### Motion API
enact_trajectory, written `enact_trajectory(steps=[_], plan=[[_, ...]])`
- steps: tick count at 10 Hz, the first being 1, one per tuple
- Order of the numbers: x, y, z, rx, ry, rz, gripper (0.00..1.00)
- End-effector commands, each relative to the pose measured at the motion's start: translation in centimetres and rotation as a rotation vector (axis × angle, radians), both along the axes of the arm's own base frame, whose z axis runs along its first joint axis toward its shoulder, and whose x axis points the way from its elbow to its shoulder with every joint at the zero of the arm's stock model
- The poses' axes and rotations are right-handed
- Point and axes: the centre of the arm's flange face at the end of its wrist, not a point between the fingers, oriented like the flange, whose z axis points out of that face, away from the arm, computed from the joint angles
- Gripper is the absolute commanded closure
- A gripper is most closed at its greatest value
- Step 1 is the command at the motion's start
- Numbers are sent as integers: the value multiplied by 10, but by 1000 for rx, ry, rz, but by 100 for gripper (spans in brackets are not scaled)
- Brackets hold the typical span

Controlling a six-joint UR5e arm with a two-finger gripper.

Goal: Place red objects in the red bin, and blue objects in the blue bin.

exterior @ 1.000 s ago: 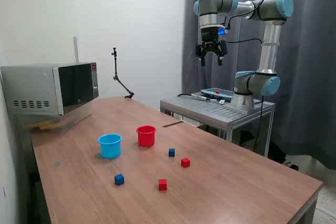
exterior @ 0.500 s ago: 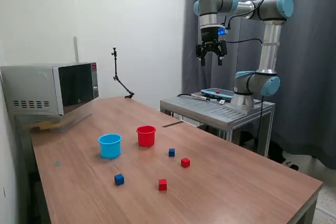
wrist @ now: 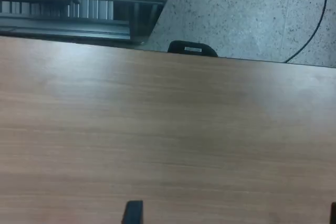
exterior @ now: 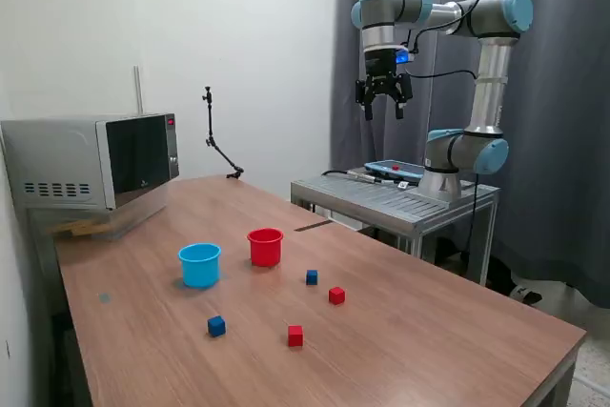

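Note:
In the exterior view the red cup (exterior: 265, 246) and the light blue cup (exterior: 199, 264) stand upright side by side on the wooden table (exterior: 429, 331). Two small red cubes (exterior: 336, 295) (exterior: 295, 335) and two dark blue cubes (exterior: 312, 276) (exterior: 216, 326) lie scattered in front of them. My gripper (exterior: 383, 109) hangs high above the far side of the table, open and empty, far from all the cubes. The wrist view shows bare table top (wrist: 168, 135) and two fingertips (wrist: 133, 213); no cube or cup is in it.
A microwave (exterior: 91, 161) stands at the table's far left in the exterior view. A metal stand (exterior: 396, 199) bearing my arm's base is behind the table. A thin black camera arm (exterior: 217, 145) rises at the back. The wrist view shows speckled floor (wrist: 247, 9) beyond the table edge.

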Motion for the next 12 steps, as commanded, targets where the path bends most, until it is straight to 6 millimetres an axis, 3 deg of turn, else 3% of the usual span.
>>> enact_trajectory(steps=[1,10,12], plan=[[0,0,0,0,-1,0,0],[-2,1,-1,-2,2,-5,0],[-29,5,-17,11,-15,-145,0]])
